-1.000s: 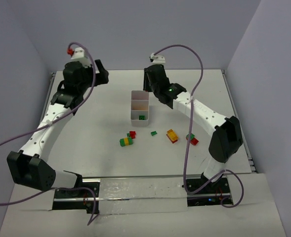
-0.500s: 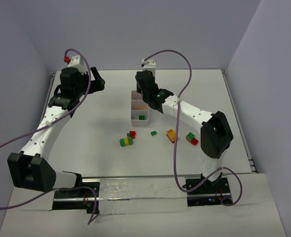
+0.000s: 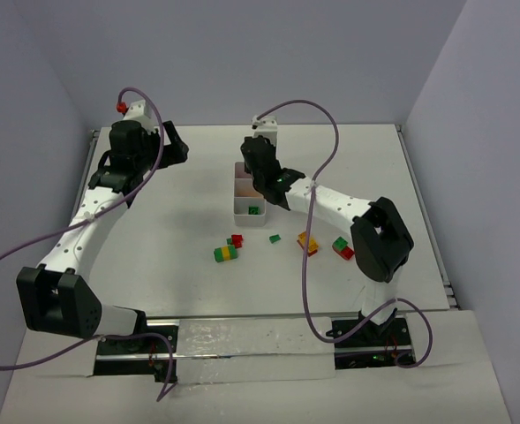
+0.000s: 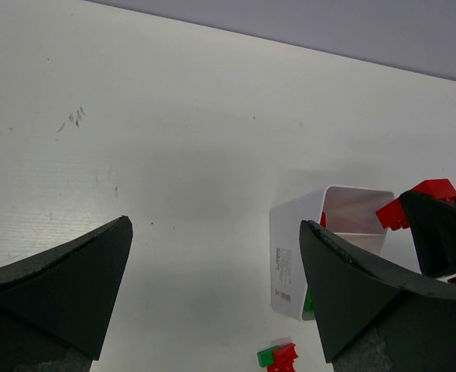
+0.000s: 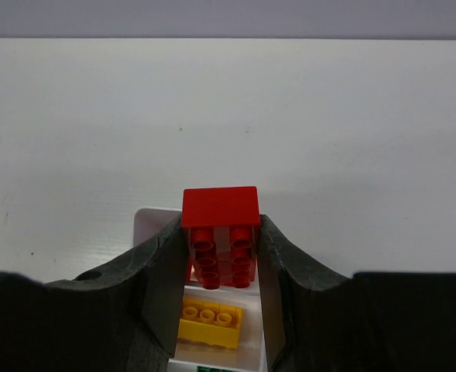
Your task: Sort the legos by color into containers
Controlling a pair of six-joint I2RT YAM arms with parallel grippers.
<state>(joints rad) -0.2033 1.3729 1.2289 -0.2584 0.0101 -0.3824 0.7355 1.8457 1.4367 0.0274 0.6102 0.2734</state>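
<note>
Since a second ago the right arm has moved down a little toward the white tray [image 3: 238,212], and the right gripper [image 3: 256,175] now sits over the tray's far end. The left arm has also moved down a little in that time.

From the right wrist camera I see the fingers [image 5: 278,256] clamped on a red brick [image 5: 221,205], studs facing the lens, held over the tray's far compartment. I can't tell whether it touches the tray floor. The middle compartment holds a yellow brick [image 5: 209,322], and in the overhead view a green brick [image 3: 254,210] lies in the compartment nearest the arm bases.

The left gripper [image 4: 214,225] is spread wide with nothing between its fingers, hovering over bare table [image 4: 173,116] well to the left of the tray and level with its far end. Its camera looks toward the tray and catches the red brick at the far end.

On the near side of the tray, toward the arm bases, the unsorted legos lie on the table:
- a red-and-green pair [image 3: 235,240], just off the tray's near left corner;
- a yellow-and-green stack [image 3: 226,253], beyond that pair, nearer the bases;
- a small green piece [image 3: 275,238], just off the near right corner;
- a yellow-and-red stack [image 3: 307,242], further right of the tray;
- a green-and-red pair [image 3: 341,248], furthest right, partly behind the right arm.
</note>
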